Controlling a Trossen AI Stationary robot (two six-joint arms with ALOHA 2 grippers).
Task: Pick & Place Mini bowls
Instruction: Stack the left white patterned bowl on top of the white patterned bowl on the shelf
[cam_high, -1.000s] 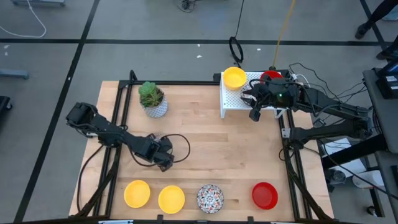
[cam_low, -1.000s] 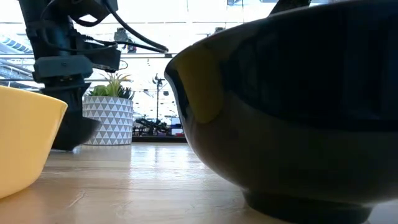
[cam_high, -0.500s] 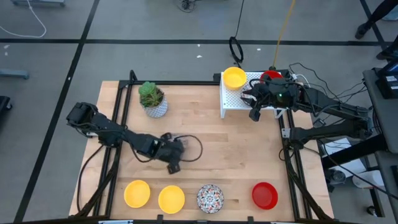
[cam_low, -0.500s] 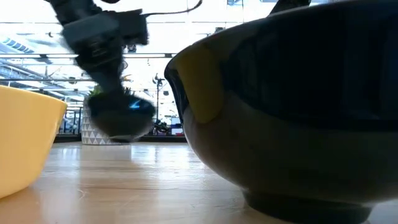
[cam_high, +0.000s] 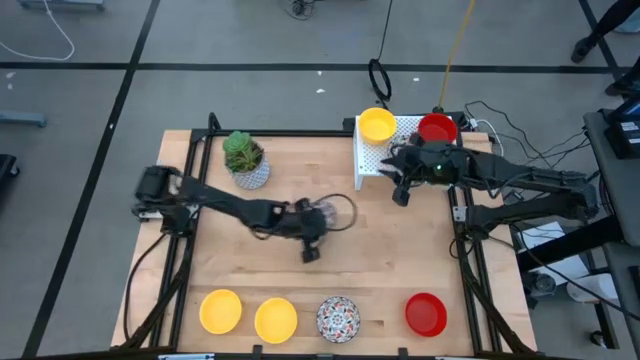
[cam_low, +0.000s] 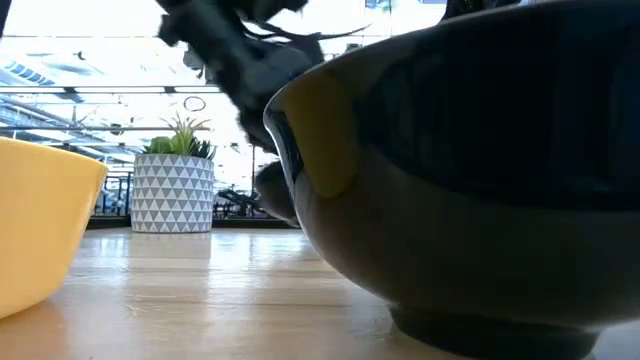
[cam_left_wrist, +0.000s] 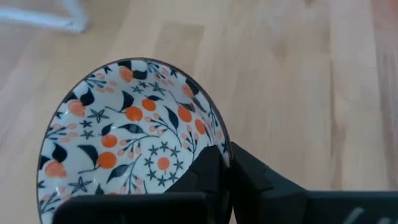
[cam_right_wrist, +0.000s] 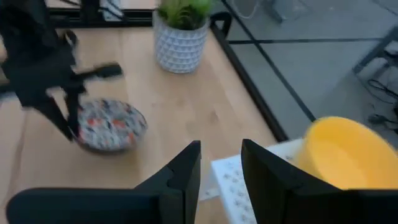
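My left gripper is over the table's middle, shut on a white mini bowl with an orange and dark pattern, which also shows in the right wrist view. My right gripper is open and empty beside the near left corner of the white rack. A yellow bowl and a red bowl sit on that rack. Two yellow bowls, a patterned one and a red one stand along the near edge. My left gripper pinches the patterned bowl's rim, one finger inside the bowl and one outside. The fingers come slanting down from the table's left side. The bowl is tilted and held a little above the wood.
A white pot with a green plant stands near the far left. In the low view a big dark bowl fills the right and a yellow bowl the left. Bare wood lies between the rack and the near row.
My left gripper has carried the patterned bowl up off the wood and toward the table's right and far side, from left of centre to the middle. My right gripper has hardly moved and is still beside the rack.
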